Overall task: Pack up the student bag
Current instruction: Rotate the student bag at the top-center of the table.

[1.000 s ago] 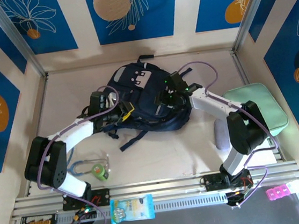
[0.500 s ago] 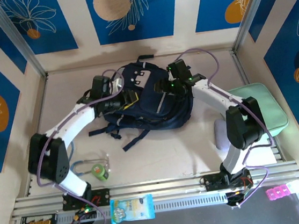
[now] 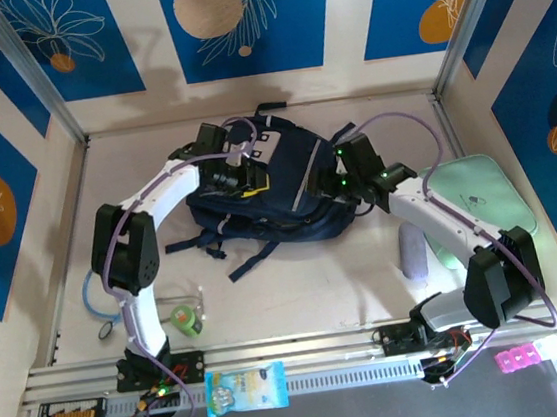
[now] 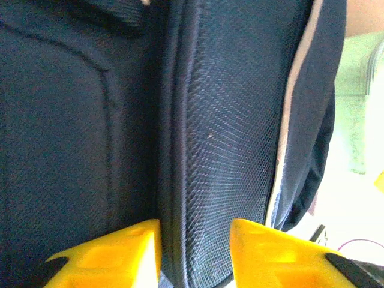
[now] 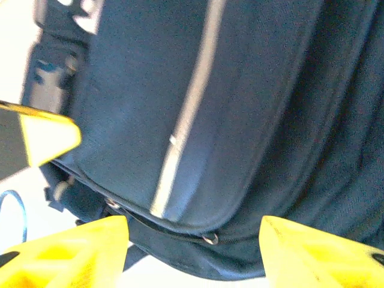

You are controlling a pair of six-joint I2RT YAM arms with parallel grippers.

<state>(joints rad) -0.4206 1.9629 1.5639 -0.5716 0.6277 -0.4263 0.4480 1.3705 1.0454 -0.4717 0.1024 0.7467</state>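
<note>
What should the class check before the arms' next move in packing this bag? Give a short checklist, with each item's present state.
1. student bag lying flat: ok.
2. left gripper straddling a bag seam: ok.
3. left gripper's hold on the fabric: cannot tell.
4. right gripper open over the bag: ok.
5. Opening in the bag visible for packing: not ok.
6. mint-green case lying right of the bag, ungripped: ok.

Big navy student bag, grey-white patch at 12 o'clock, lying flat mid table, dark straps trailing toward 7.
</note>
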